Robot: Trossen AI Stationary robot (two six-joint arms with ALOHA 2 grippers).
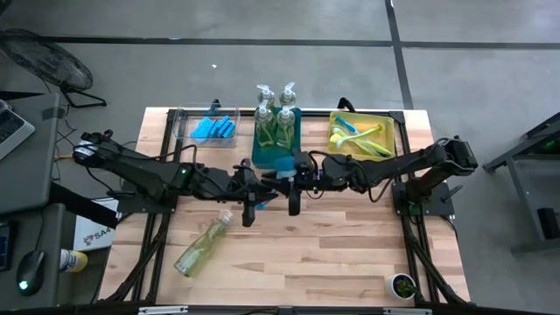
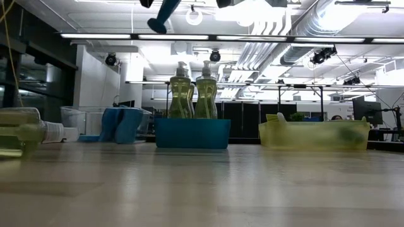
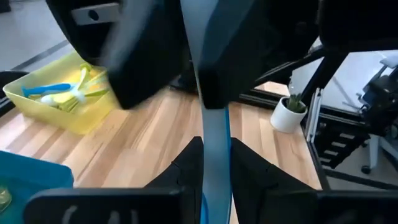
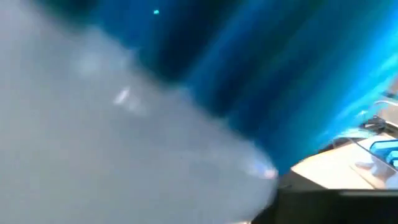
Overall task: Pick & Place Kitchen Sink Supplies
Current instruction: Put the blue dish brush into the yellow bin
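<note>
1. The left gripper (image 3: 214, 168), raised above the middle of the table, has its two dark fingers (image 3: 186, 163) pressed in on the pale-blue handle of a blue dish brush (image 3: 211, 140), pinching it between them.
2. The right gripper (image 1: 294, 178) meets it from the opposite side, just in front of the teal bin (image 1: 276, 156); its dark body sits over the same handle in the left wrist view, but whether its fingers are clamped on the brush or merely around it cannot be told, as its own wrist view is filled by blurred blue and grey.
3. In the low view the brush's blue end (image 2: 161, 16) hangs high above the tabletop, clear of everything below.
4. A clear pump bottle of yellow-green soap (image 1: 203, 243) lies on its side on the wooden table (image 1: 332, 254), nearer the front and left of the two grippers.
5. More soap bottles (image 1: 276, 112) stand upright in the teal bin at the back centre.
6. Small blue sponges (image 1: 214, 128) sit in the clear bin (image 1: 180, 122) to its left.
7. Blue and lime-green brushes (image 1: 357, 136) lie in the yellow bin (image 1: 389, 131) to its right.
8. A small potted plant (image 1: 402, 286) stands at the front right corner.
</note>
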